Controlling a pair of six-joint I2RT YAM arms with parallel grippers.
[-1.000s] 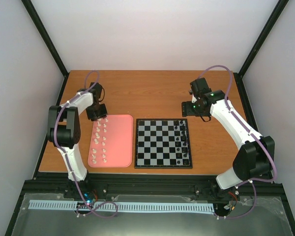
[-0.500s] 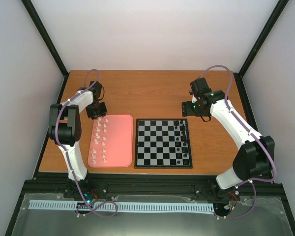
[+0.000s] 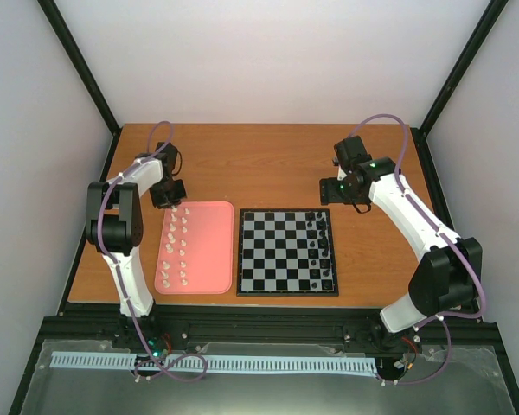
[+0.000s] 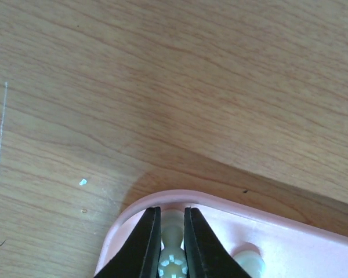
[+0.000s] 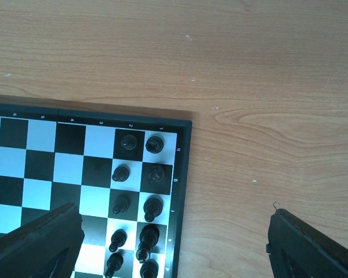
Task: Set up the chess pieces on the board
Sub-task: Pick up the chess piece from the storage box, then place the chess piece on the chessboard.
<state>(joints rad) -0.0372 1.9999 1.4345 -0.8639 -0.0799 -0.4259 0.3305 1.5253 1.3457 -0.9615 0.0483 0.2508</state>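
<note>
One white chess piece is pinched in the left end effector, low on the pink tray, so next it should probably lift up and go right to the board.

Only tiny coordinate marks printed on the board border, right wrist view; barely legible.

On my left wrist feed, the bottom edge cuts off the white piece pinched in the left gripper, its neighbour and most of the pink tray. The right wrist feed loses the board to the left and below, cropping the lowest black pieces. From overhead, the white pieces are too small for me to tell their types.
</note>
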